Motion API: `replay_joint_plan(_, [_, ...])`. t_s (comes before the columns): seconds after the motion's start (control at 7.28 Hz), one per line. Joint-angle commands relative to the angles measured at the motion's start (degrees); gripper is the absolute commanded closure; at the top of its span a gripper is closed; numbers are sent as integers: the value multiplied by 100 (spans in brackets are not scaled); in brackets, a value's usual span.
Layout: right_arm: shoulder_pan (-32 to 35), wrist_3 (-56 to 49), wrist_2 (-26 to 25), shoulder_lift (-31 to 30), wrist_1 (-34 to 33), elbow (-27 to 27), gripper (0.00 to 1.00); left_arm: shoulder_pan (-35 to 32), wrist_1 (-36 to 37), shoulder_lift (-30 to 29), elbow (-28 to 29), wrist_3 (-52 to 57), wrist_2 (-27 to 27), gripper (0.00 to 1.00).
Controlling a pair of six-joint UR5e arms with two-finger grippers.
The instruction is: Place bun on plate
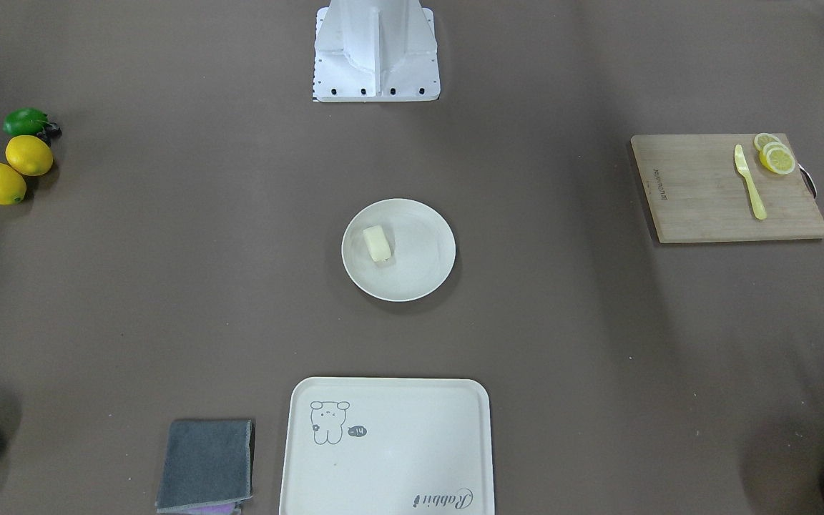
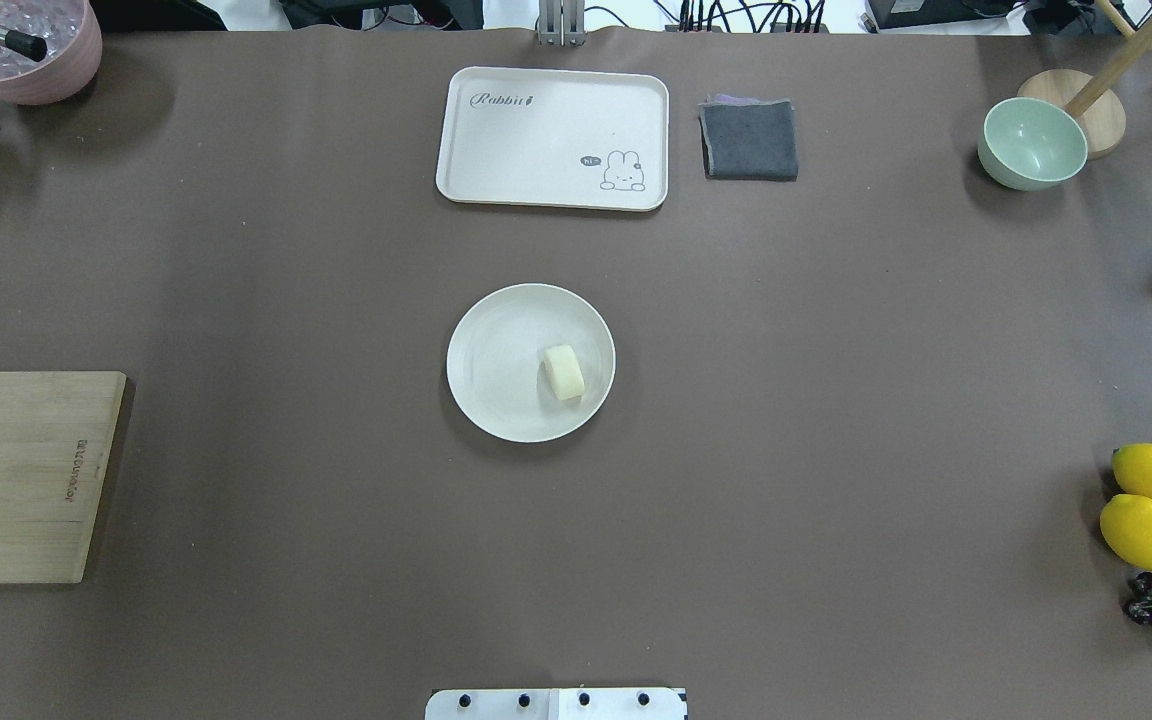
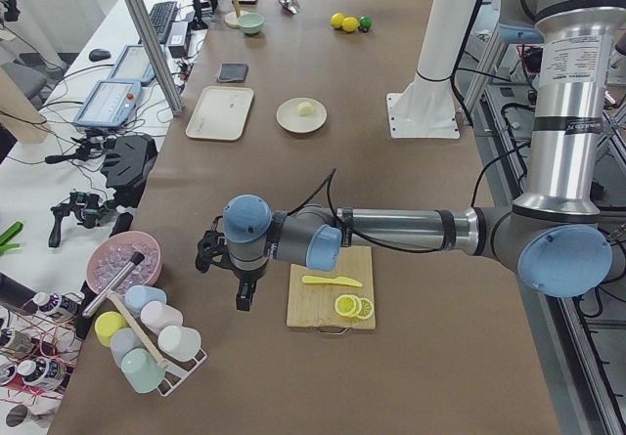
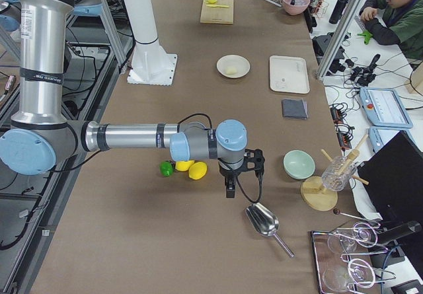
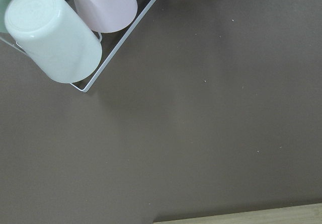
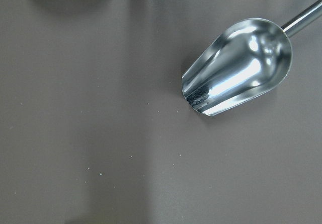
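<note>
Our left end effector (image 3: 243, 301) hangs over bare surface (image 2: 836, 350) at the far left end, between the cutting board (image 3: 308, 310) and the wire rack (image 5: 126, 39) of upturned cups (image 5: 53, 35). We see it only from the side, so we cannot tell whether its fingers are spread or pressed together. Our right end effector (image 4: 229, 191) hangs at the opposite end, near the lemons (image 4: 197, 170) and just short of the scoop (image 6: 236, 65). Its fingers are spread. Neither wrist camera shows a finger or anything carried.

The bun (image 2: 563, 372) lies on the plate (image 2: 496, 405), resting on its flat floor, inside the rim and somewhat off centre toward our right side. With both arms well apart from the plate, we judge the placing done and nothing left to carry.

The bun is a pale cream block with rounded corners, matte and soft-looking. We would expect it to give under a firm pinch. The plate is round, off-white and plain, and its shallow raised rim should keep the bun from sliding off. A brown matte sheet covers the surface. The scoop is polished metal, mirror-bright. The board shows straight wood grain under the lemon slices (image 3: 352, 307) and a yellow knife (image 3: 331, 281). Beyond the plate sits a cream rectangular tray (image 2: 546, 130) with rounded corners.
</note>
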Motion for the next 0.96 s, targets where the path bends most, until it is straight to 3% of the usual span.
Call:
replay_joint_plan(0.0, [0,91,2,31,1,18,0,-14,204,-34,-121,-11,1,2])
replay_joint_plan(0.82, [0,109,11,84,10,45,0,-5,205,-25,-95,-20,36,2])
